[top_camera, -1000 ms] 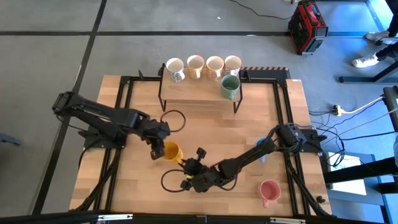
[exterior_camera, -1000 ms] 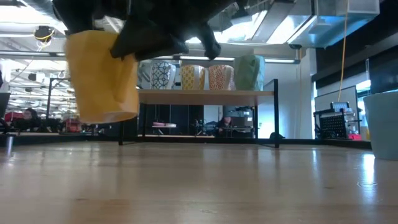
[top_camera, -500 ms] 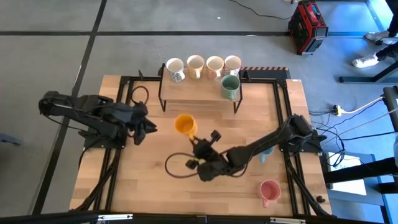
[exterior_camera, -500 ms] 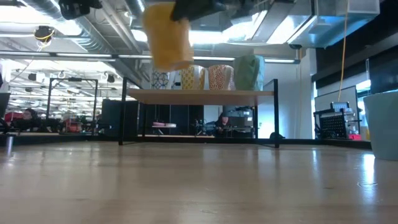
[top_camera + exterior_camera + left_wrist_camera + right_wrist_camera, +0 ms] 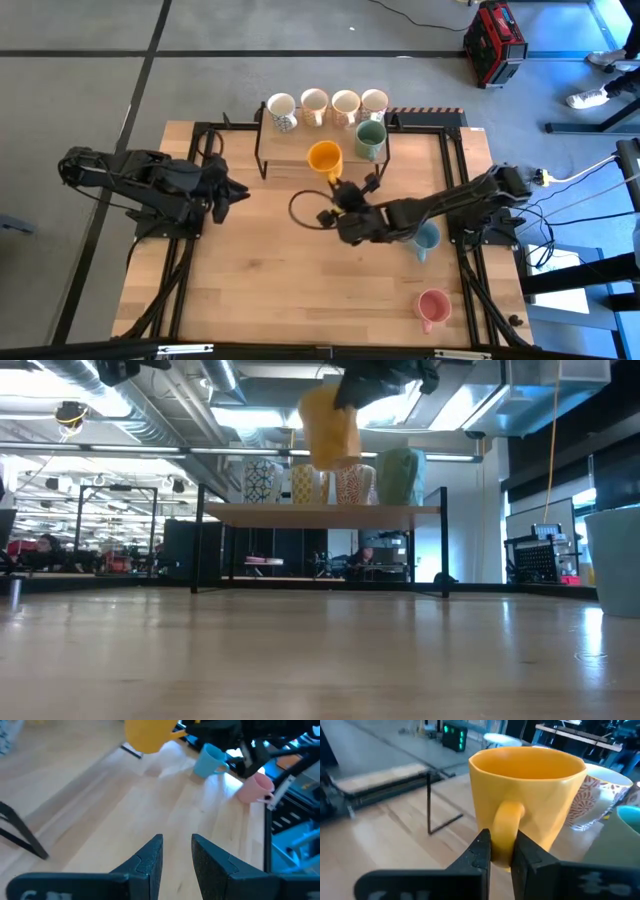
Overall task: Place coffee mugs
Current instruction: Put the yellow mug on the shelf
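Note:
My right gripper (image 5: 500,847) is shut on an orange mug (image 5: 324,157), which hangs upright above the near part of a wooden shelf rack (image 5: 290,160) at the table's far middle. On the rack, several white mugs (image 5: 314,105) stand in a far row, with a green mug (image 5: 371,140) in front of them on the right. A light blue mug (image 5: 427,240) and a pink mug (image 5: 432,308) stand on the table at the right. My left gripper (image 5: 238,192) is open at the left, holding nothing. My right gripper pinches the orange mug's handle (image 5: 507,817) between its two fingers, at the lower half of the loop. The fingers come nearly level from the table's near right. The mug sits upright with its mouth up, lifted clear of table and shelf (image 5: 330,425).
The rack's black legs (image 5: 262,165) stand on the table, and black frame rails (image 5: 452,170) run along both sides. A black cable loop (image 5: 305,208) hangs by the right arm. Bare wood (image 5: 300,290) lies near the front edge.
My right gripper has carried the orange mug up and toward the far edge, from the table's near middle to over the rack, keeping it upright. My left gripper has drawn back from the mug toward the left edge and risen, and is still moving slowly.

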Available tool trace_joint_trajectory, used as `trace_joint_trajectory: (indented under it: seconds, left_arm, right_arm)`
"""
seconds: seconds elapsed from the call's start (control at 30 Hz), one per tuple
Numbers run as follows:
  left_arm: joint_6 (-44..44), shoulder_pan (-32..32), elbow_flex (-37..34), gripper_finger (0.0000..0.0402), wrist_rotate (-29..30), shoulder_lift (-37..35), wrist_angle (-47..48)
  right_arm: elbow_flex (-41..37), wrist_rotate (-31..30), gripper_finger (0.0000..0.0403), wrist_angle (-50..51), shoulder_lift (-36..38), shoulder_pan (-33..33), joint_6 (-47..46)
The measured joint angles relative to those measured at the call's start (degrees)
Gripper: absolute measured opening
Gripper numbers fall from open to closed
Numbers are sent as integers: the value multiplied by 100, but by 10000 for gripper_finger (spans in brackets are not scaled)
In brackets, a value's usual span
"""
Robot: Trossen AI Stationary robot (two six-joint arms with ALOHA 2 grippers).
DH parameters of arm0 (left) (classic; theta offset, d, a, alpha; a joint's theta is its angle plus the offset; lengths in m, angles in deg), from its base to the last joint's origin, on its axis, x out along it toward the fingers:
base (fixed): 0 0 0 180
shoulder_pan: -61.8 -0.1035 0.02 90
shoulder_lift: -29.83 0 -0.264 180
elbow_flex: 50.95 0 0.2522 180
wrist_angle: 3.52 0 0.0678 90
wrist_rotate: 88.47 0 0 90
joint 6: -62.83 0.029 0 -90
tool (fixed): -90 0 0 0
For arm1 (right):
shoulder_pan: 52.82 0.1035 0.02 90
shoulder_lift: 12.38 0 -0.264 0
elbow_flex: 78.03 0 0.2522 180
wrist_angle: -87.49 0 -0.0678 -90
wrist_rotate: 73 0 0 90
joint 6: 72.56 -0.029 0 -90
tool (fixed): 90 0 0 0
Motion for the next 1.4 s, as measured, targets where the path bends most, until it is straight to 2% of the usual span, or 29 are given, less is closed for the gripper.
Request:
trace_joint_trajectory:
  seconds: [0.13,0.3,0.5,0.63,0.77,1.07,1.4]
  left_arm:
    - [2,0,0,96,337,2,-47]
    - [47,0,0,96,409,1,-108]
    - [695,0,0,96,404,1,-270]
    - [980,0,0,96,402,1,-302]
    - [993,0,0,96,398,1,-299]
    - [1099,0,0,96,387,0,-289]
    - [1106,0,0,96,386,1,-287]
  right_arm:
    - [-467,-244,23,-584,266,-156,50]
    - [-531,-304,23,-862,247,-450,-53]
    - [-535,-543,23,-738,216,-708,-777]
    - [-535,-537,23,-716,216,-832,-868]
    - [-538,-308,23,-697,108,-905,-923]
    - [-535,-423,23,-823,-275,-1062,-1243]
    - [-535,-495,23,-854,-332,-1207,-1292]
